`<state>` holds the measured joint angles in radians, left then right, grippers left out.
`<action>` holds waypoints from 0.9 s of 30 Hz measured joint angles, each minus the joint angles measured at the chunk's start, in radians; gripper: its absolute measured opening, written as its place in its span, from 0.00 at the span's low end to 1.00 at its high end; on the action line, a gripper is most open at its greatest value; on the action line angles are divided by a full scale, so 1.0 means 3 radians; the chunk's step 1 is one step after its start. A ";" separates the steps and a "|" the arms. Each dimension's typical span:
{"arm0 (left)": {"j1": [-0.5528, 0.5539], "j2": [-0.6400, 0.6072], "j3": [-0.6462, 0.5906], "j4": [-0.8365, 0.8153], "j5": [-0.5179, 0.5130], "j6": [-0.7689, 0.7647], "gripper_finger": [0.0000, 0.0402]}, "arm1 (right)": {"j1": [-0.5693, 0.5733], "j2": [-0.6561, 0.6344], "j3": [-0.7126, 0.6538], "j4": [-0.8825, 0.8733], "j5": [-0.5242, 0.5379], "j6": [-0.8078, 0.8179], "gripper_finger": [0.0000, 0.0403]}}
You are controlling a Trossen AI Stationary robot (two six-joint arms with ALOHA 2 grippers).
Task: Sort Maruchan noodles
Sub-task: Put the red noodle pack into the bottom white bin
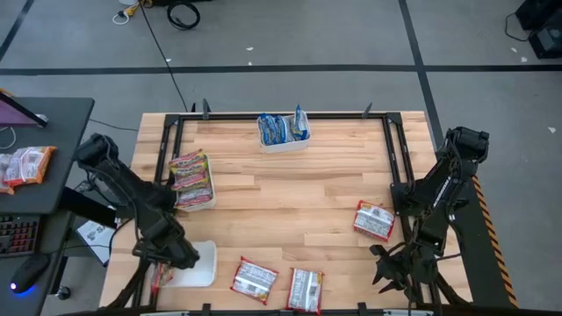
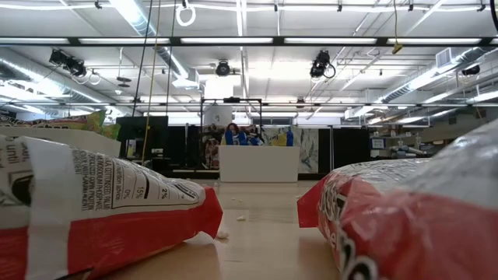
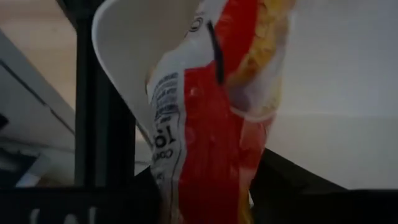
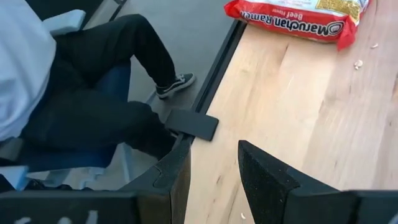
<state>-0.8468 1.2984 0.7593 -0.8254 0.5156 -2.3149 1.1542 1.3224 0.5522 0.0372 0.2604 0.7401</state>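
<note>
My left gripper (image 1: 178,256) hangs at the table's near left corner, beside a white tray (image 1: 202,263). A red-and-white noodle packet (image 3: 205,124) stands upright between its spread fingers, in front of the tray's rim (image 3: 118,37). The same packet (image 1: 158,277) shows below the gripper from above. My right gripper (image 4: 214,180) is open with nothing between its fingers, over the table's near right corner (image 1: 391,263). A red packet (image 4: 292,15) lies flat beyond it, also seen from above (image 1: 375,219). Two more red packets (image 1: 255,279) (image 1: 305,288) lie by the near edge. My left gripper has the red-and-white packet's lower part (image 3: 199,193) between its two fingers, which stand well apart. The packet rises upright past them, crumpled and twisted. I cannot tell whether either finger touches it.
A tray of pink-and-green packets (image 1: 191,180) stands at the left, and a tray of blue packets (image 1: 283,130) at the far edge. A black frame (image 1: 397,158) rims the table. A seated person's leg and shoe (image 4: 124,68) show beyond the near edge. Bare wood lies mid-table.
</note>
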 joint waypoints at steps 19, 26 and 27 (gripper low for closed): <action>0.0041 -0.0202 0.0239 0.0342 0.0007 -0.0030 0.05 | -0.0362 0.0000 0.0000 0.0001 -0.0151 -0.0394 0.35; 0.0508 -0.0251 0.0152 0.0540 0.0850 0.0149 0.05 | -0.0189 0.0000 0.0000 -0.0003 0.0023 -0.0286 0.34; 0.0555 -0.0251 0.0122 0.0555 0.0894 0.0164 0.05 | -0.0146 0.0000 0.0000 -0.0003 0.0040 -0.0269 0.33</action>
<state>-0.6801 1.2232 0.7958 -0.6589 0.7837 -2.2658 1.1105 1.3224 0.5522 0.0364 0.2724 0.6594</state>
